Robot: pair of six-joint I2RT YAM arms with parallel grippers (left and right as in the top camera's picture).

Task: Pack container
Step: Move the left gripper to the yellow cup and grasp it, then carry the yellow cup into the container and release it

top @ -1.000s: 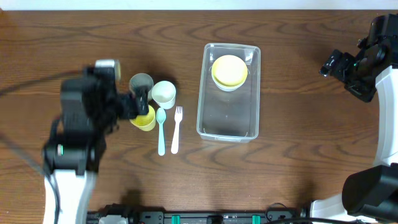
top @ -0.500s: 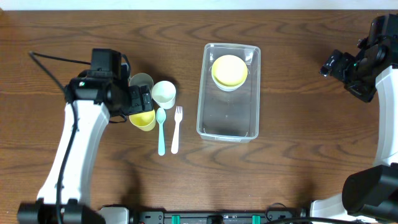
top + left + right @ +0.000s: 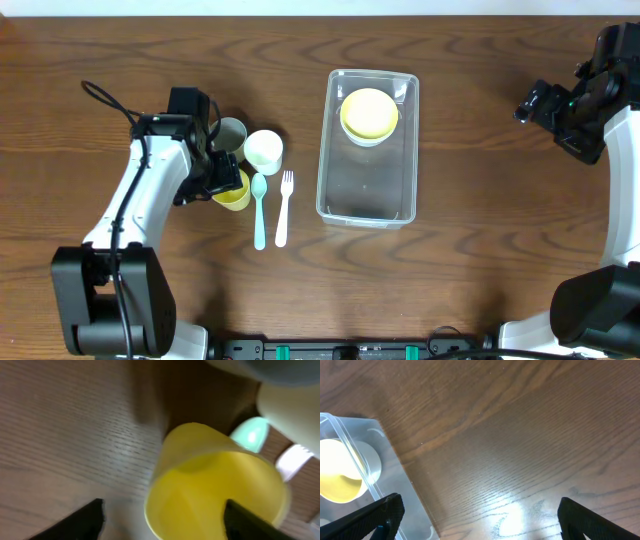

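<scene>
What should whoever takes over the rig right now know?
Left gripper: open, at the yellow cup, no grip yet.
Right gripper: open, empty, right of the container.
Done: yellow bowl sits at the container's far end.
To do: yellow cup, grey cup, white cup, spoon and fork are on the table, left of the container.
</scene>
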